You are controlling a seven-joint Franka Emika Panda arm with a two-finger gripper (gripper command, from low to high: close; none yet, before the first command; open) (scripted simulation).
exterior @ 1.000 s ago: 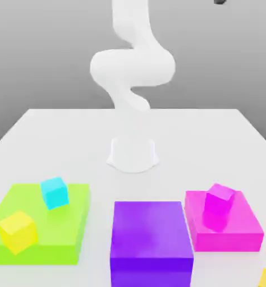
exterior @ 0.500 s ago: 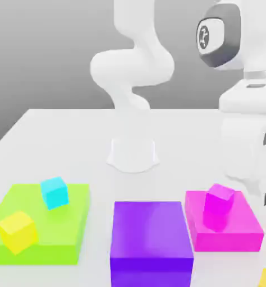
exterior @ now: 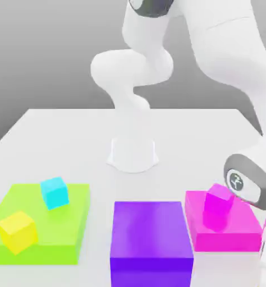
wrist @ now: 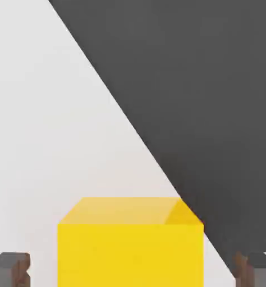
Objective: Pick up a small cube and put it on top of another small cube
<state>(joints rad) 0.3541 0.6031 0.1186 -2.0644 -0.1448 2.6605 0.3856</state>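
The small cube point(wrist: 129, 246), golden yellow, sits on the white table between the two dark fingertips point(wrist: 10, 269) of my gripper point(wrist: 132, 270). The gripper is open: a narrow strip of table shows between the cube and each fingertip. In the exterior view my arm point(exterior: 248, 186) bends down to the table's near corner on the exterior view's right. Other small cubes stand on platforms: a magenta cube point(exterior: 219, 205), a cyan cube point(exterior: 54, 192) and a paler lemon-yellow cube point(exterior: 16, 231).
The magenta cube rests on a flat magenta platform point(exterior: 236, 234) right beside my wrist. A purple block point(exterior: 151, 231) stands in the middle front and a green platform point(exterior: 56, 238) on the exterior view's left. The table's edge point(wrist: 157, 162) runs close behind the golden cube.
My arm has swung down from above into the near corner on the exterior view's right, where the golden cube lay, and now covers that corner.
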